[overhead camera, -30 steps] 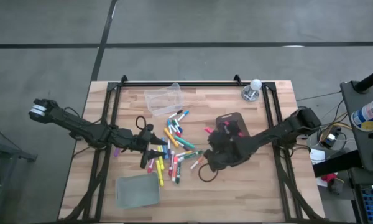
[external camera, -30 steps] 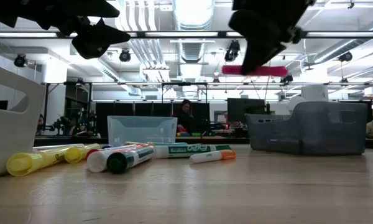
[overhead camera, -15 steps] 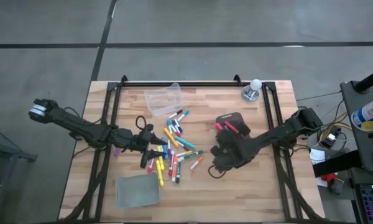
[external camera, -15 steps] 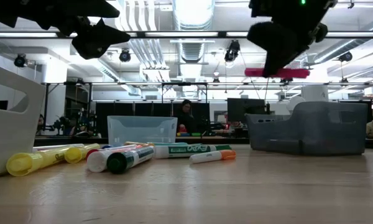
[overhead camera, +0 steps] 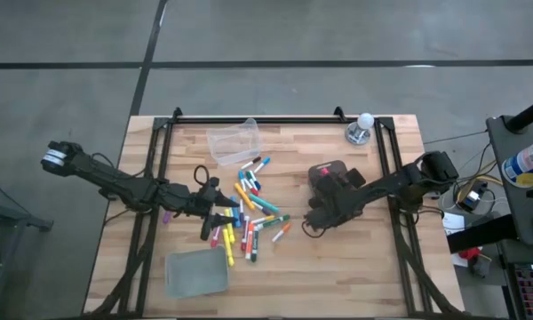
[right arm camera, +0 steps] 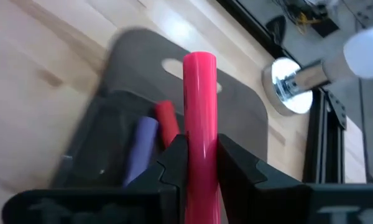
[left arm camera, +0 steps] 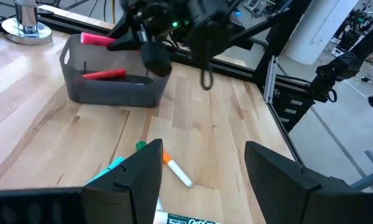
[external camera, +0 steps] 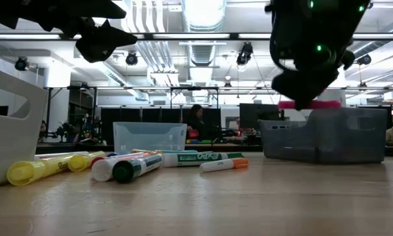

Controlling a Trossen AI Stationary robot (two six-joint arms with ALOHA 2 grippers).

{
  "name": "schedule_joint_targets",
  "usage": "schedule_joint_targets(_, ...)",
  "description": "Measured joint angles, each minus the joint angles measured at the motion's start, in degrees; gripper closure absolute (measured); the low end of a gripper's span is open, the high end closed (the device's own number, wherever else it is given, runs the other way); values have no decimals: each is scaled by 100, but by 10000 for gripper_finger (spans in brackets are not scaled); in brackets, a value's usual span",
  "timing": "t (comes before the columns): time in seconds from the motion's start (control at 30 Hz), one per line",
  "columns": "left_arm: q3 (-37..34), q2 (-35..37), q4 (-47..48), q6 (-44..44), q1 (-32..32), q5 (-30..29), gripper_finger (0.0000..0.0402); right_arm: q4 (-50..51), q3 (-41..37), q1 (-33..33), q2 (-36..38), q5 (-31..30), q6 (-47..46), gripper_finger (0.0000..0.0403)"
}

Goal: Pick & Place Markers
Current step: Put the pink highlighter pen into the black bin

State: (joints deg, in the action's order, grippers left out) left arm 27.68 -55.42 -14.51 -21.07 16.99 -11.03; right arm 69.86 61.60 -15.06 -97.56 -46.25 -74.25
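Right gripper (right arm camera: 199, 163) clamps a pink marker (right arm camera: 200, 99) just above the grey bin (right arm camera: 115, 146); left gripper (left arm camera: 202, 171), fingers spread and empty, hangs over the marker pile (overhead camera: 245, 218).

Pink marker (right arm camera: 199, 118) seen clamped over dark grey bin (right arm camera: 118, 130); red marker (right arm camera: 168, 124) and lilac marker (right arm camera: 143, 140) noted inside. Pile of markers (overhead camera: 244, 218): yellow, green, orange, pink, blue. Pale wood-grain table (overhead camera: 338, 267).

The markers (overhead camera: 246, 217) lie mid-table between two bins (overhead camera: 233, 140) (overhead camera: 196, 272) (a third bin (overhead camera: 330, 174) sits right).
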Motion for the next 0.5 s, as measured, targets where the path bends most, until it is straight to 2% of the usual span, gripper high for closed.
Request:
schedule_joint_targets(0.27, -2, 0, -1, 1, 2, 0, 181, -782, -468, 345, 0, 143, 368, 343)
schedule_joint_targets(0.5, -2, 0, -2, 1, 5, 0, 181, -1216, -521, 524, 0, 355, 790, 342)
